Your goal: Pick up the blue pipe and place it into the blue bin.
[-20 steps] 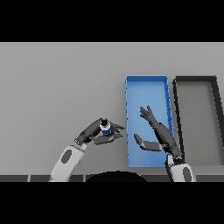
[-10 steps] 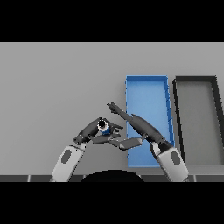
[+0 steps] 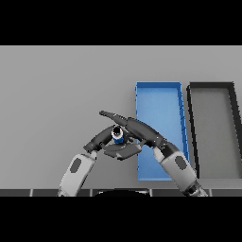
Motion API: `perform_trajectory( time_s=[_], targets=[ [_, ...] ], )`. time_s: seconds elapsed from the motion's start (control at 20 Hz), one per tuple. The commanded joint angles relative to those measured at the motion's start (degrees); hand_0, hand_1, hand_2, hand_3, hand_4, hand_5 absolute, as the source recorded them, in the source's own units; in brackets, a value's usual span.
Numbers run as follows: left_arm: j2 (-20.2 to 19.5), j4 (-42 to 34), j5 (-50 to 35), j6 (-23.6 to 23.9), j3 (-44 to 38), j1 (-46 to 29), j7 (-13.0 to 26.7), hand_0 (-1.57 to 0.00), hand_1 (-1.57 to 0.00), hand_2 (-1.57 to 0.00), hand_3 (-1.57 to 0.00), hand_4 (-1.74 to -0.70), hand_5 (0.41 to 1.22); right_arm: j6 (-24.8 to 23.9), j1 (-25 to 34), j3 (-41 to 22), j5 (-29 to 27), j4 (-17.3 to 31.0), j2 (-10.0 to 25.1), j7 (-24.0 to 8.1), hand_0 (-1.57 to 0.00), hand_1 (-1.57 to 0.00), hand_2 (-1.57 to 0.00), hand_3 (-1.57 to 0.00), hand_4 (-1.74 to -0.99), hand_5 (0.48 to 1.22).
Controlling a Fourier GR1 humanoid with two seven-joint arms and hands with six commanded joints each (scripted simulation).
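The blue pipe (image 3: pixel 117 136) is a short blue cylinder with a dark open end, standing just left of the blue bin (image 3: pixel 158 104). My left hand (image 3: pixel 98 140) comes in from the lower left and is curled round the pipe. My right hand (image 3: pixel 142 130) reaches across from the right. Its straight fingers stretch over the far side of the pipe and its thumb lies on the near side, so the pipe sits between them. The pipe's lower part is hidden by both hands.
A black bin (image 3: pixel 212 118) of the same shape stands right of the blue bin. My right forearm (image 3: pixel 177 168) crosses the blue bin's near end. Bare grey table (image 3: pixel 61 94) spreads to the left and behind.
My right hand has swung left from above the blue bin to the pipe and now spans it. The left hand with the pipe has shifted slightly toward the bin.
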State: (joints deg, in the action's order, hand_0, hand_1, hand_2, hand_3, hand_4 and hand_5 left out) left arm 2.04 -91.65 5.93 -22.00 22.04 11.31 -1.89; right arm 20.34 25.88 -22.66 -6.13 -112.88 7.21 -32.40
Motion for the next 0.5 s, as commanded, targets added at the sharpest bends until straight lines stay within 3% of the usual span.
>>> perform_trajectory(
  time_s=[0.0, 0.1, 0.15, 0.25, 0.4, 0.45],
  targets=[
    [0.6, 0.1, 0.9, 0.4, 0.1, -0.1, 0.9, -1.57, -1.57, -1.57, -1.57, -1.47, 1.221, 0.5, 0.8, -0.2, 0.2, 1.2, -0.3, -0.1, -0.07, -0.11, -0.17, -0.04, -1.204, 0.497],
    [0.3, 0.5, 0.5, -1.0, -0.9, -0.4, 0.0, -1.57, -1.57, -1.57, -1.57, -1.52, 1.221, 1.8, 1.7, 0.1, -0.5, 2.3, 0.0, 0.5, -0.32, -0.36, -0.38, -0.24, -1.278, 0.485],
    [0.6, 0.2, 0.3, -1.3, -0.8, -0.5, 2.5, -1.57, -1.57, -1.57, -1.57, -1.56, 1.221, 1.9, 2.4, -0.5, -0.1, 2.9, -0.8, 1.2, -0.51, -0.53, -0.54, -0.40, -1.331, 0.489],
    [-0.2, -0.8, 0.2, -1.2, -0.7, -1.0, 2.9, -1.57, -1.57, -1.57, -1.57, -1.62, 1.221, 1.4, 2.9, -0.8, 0.3, 3.6, -1.8, 1.5, -0.88, -0.88, -0.91, -0.76, -1.467, 0.518],
    [1.3, -0.1, -1.6, -1.4, -0.6, -1.1, 1.7, -1.57, -1.57, -1.57, -1.52, -1.68, 1.221, 0.5, 2.6, -1.4, -1.3, 3.6, -3.3, 1.8, -1.22, -1.22, -1.23, -1.02, -1.581, 0.650],
    [1.2, 0.0, -2.5, -1.9, -1.1, -1.3, 1.0, -1.57, -1.57, -1.57, -1.53, -1.69, 1.221, -0.4, 2.4, -1.6, -1.5, 4.7, -3.8, 3.0, -1.29, -1.29, -1.30, -1.10, -1.606, 0.765]
  ],
)
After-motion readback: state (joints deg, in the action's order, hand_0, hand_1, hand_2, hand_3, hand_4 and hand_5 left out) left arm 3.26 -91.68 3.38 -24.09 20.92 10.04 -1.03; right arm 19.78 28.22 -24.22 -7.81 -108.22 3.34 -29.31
